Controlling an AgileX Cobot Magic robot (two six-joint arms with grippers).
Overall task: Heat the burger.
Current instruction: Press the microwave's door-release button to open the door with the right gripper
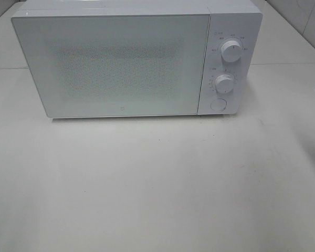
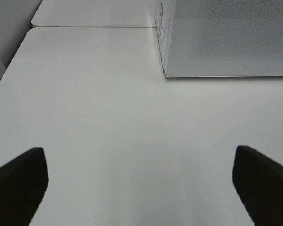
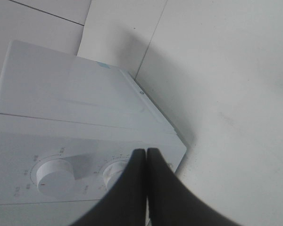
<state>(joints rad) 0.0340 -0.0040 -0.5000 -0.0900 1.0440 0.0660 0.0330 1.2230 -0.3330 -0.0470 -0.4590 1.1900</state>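
1. The left gripper (image 2: 139, 150) hangs low over the bare white table (image 2: 99, 117), jaws spread wide and holding nothing.
2. The right gripper (image 3: 146, 151) has its fingers pressed tight together, nothing between them. In its wrist view the tips sit in line with one dial (image 3: 114, 172) of the control panel, the second dial (image 3: 52, 177) beside it; whether they touch the panel cannot be told.
3. The microwave (image 1: 121, 16) stands at the back of the table. Its long side runs across the table and its door (image 1: 115, 65) is shut, facing the robot.
4. The upper dial (image 1: 232, 50), lower dial (image 1: 224, 84) and round button (image 1: 218, 104) are all at the microwave's right end. The right arm is therefore clearly nearer to them, while the left gripper sits off the door's left corner.
5. The burger shows in no view. It is probably inside, but the door's mesh hides the cavity.
6. If so, the next move depends on the right fingertips reaching forward to a dial.
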